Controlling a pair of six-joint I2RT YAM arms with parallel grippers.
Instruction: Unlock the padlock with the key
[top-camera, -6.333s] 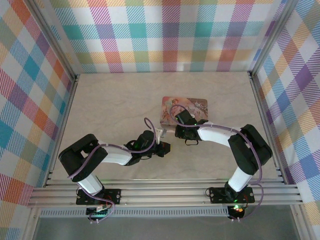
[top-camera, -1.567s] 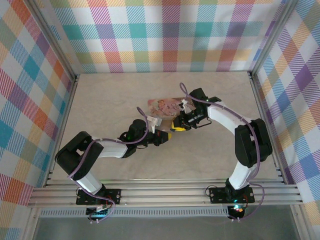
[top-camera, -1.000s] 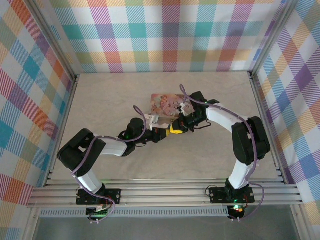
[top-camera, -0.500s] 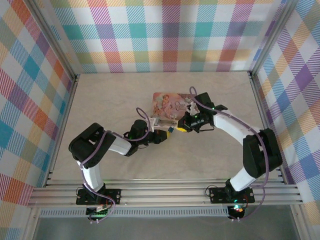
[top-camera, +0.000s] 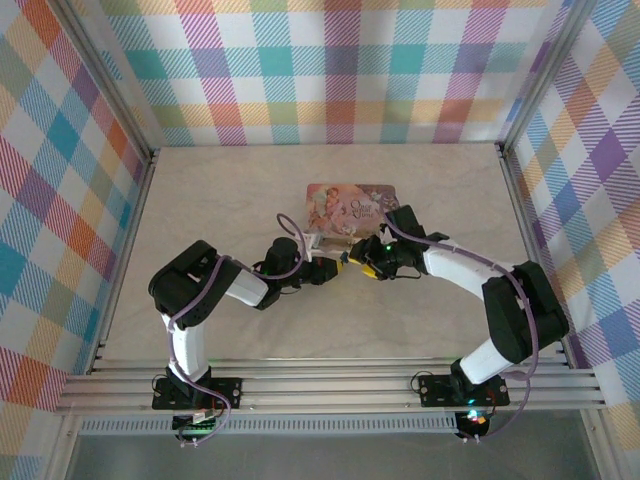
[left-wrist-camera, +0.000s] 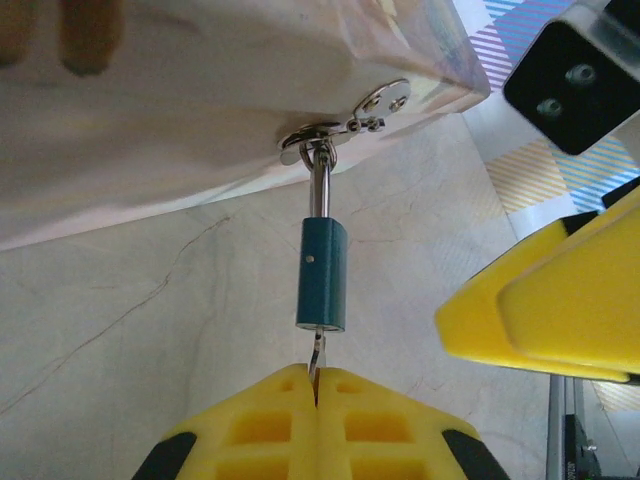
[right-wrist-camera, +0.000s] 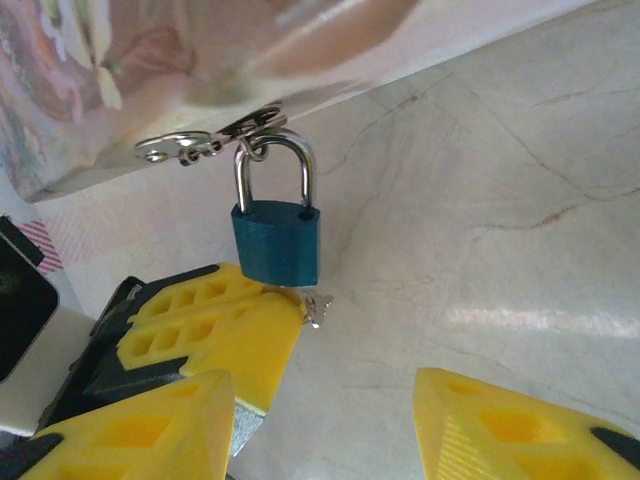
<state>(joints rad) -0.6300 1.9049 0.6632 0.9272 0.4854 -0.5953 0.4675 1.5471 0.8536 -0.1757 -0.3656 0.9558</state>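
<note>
Left gripper (left-wrist-camera: 315, 388) clamped tight on the key (left-wrist-camera: 316, 352), blade pushed up into the bottom of the blue padlock (left-wrist-camera: 322, 275). Right gripper (right-wrist-camera: 320, 430) has jaws apart, holding nothing, just below the lock. Padlock hangs off the hasp (left-wrist-camera: 345, 125) at the box (top-camera: 350, 205) edge. Likely small, rigid, smooth-sided and free to swing. I'd pinch the body's flat faces so it can't twist with the key.

One padlock (left-wrist-camera: 322, 275), one box (top-camera: 350, 200), two end effectors (left-wrist-camera: 315, 385) (right-wrist-camera: 325, 420) — and seemingly one key (left-wrist-camera: 316, 355).
</note>
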